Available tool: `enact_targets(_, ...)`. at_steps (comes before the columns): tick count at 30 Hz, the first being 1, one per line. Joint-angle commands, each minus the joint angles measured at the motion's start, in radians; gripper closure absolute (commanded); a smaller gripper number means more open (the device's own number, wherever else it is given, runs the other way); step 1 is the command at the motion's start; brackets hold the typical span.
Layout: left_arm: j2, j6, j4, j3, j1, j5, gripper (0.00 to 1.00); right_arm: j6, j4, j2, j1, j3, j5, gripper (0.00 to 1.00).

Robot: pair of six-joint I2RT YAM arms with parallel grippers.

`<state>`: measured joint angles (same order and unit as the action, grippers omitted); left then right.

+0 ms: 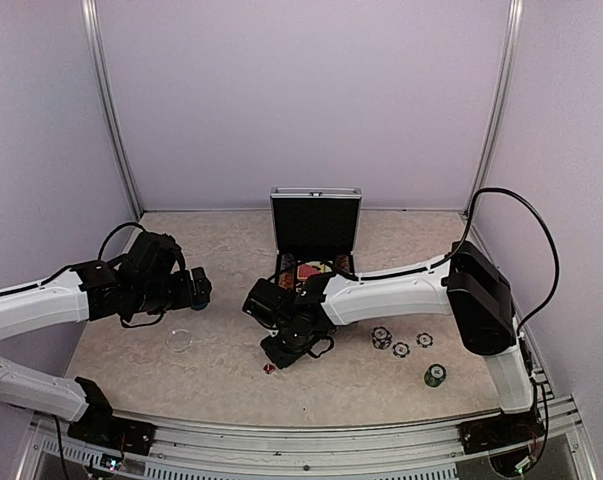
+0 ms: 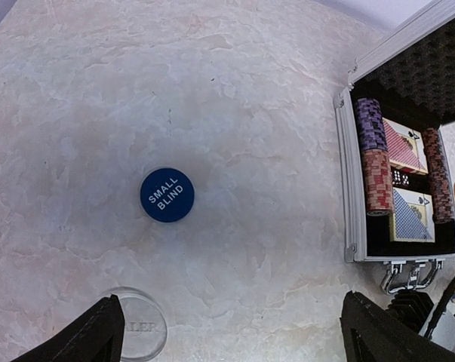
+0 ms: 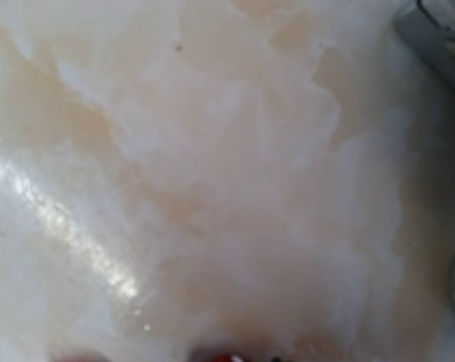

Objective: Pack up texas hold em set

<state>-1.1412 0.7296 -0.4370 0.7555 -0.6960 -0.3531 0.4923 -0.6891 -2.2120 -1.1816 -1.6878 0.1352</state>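
- Left gripper [image 2: 231, 302]: well left of the case [image 1: 315, 225], hovering over the table [image 1: 221, 250]. Its black fingers are spread wide and hold nothing.
- Clear disc [image 2: 140, 328]: transparent round plastic with part of a word printed on it, lying flat left of the case. Not packed.
- Blue disc [image 2: 167, 194]: smooth and round, printed "SMALL BLIND", lying left of the case. Not packed.
- Red die [image 1: 269, 369]: a small cube in front of the case, just beside the right gripper. Not packed.
- Right gripper [image 1: 281, 355]: low over the table in front of the case. Its wrist view is blurred and shows mostly pale marbled surface, so it cannot be told how far it is open or whether it holds anything.
- Case: ribbed silver metal with black foam lining, lid upright. It already holds rows of striped chips [image 2: 376, 181] and two card decks [image 2: 404, 143].
- Loose chips [image 1: 401, 342]: two striped chips lying flat and a short stack, right of and in front of the case. Not packed.
- Green chip stack [image 1: 435, 375]: a short cylinder, further right of the case. Not packed.
- Progress: judged partly done. The loose pieces and closing the lid remain.
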Motion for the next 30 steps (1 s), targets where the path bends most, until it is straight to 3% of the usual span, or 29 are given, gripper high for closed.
enact_targets(1, 0.008, 0.003, 0.018, -0.007, 0.007, -0.012, 0.01, -0.010, -0.015, 0.029, 0.006, -0.025, 0.024, 0.82)
enact_targets(18, 0.019, 0.000, 0.013, -0.012, 0.007, -0.009, 0.01, -0.075, -0.063, 0.169, 0.163, -0.075, 0.107, 0.82)
enact_targets(30, 0.034, 0.004, 0.004, -0.003, 0.007, 0.000, 0.01, -0.112, -0.030, 0.120, 0.284, -0.124, 0.155, 0.82)
